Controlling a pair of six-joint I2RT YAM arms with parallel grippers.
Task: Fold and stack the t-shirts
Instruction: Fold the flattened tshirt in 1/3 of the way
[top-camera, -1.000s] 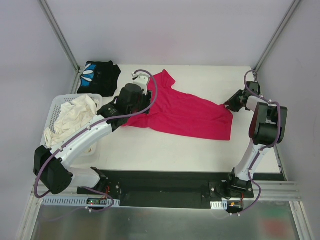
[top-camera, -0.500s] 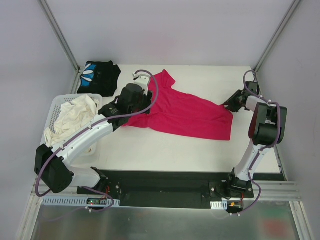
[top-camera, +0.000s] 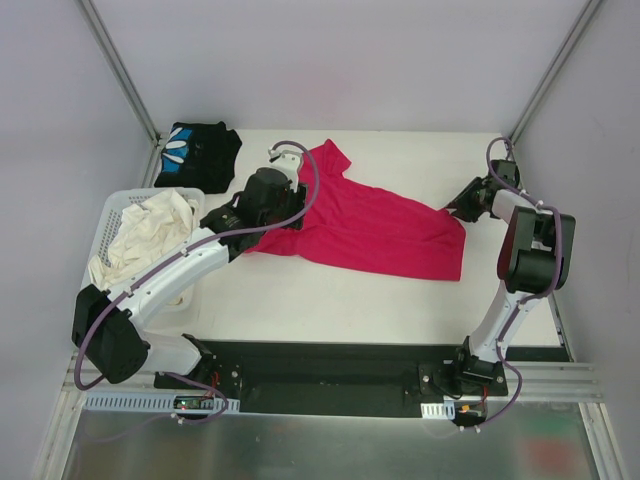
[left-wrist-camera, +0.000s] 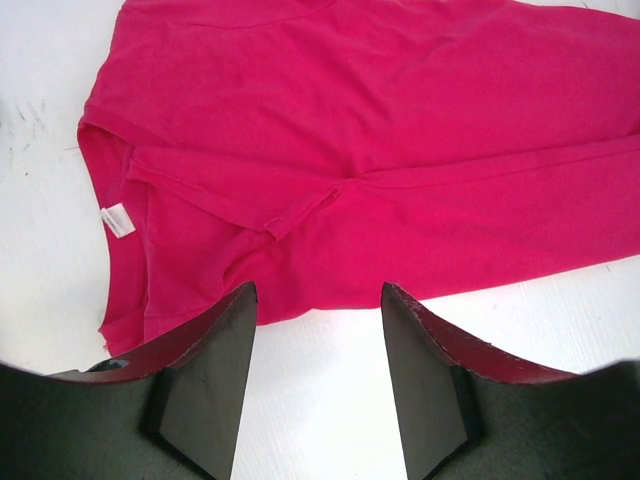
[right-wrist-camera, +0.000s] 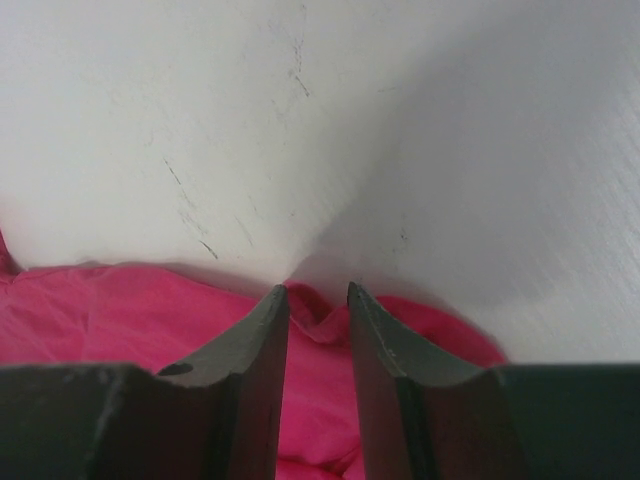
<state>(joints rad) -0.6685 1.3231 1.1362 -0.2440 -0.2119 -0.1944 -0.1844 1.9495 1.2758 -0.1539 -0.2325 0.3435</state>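
The magenta-red t-shirt (top-camera: 370, 225) lies spread across the middle of the table, its hem toward the right. My left gripper (left-wrist-camera: 318, 300) hovers open over the shirt's near left edge, with only bare table between its fingers. A white label (left-wrist-camera: 117, 220) shows near the neck. My right gripper (right-wrist-camera: 318, 292) sits low at the shirt's far right corner (top-camera: 455, 212), its jaws narrowed onto a raised fold of red cloth (right-wrist-camera: 322, 312) that touches both fingers. The black t-shirt with a blue-and-white print (top-camera: 198, 152) lies bunched at the far left corner.
A white lattice basket (top-camera: 112, 215) holding cream cloth (top-camera: 145, 235) stands at the left edge beside my left arm. Cage posts rise at both far corners. A black base plate (top-camera: 330, 365) runs along the near edge.
My right gripper has shifted slightly toward the far side at the shirt's corner. My left arm has crept a little to the right over the shirt.
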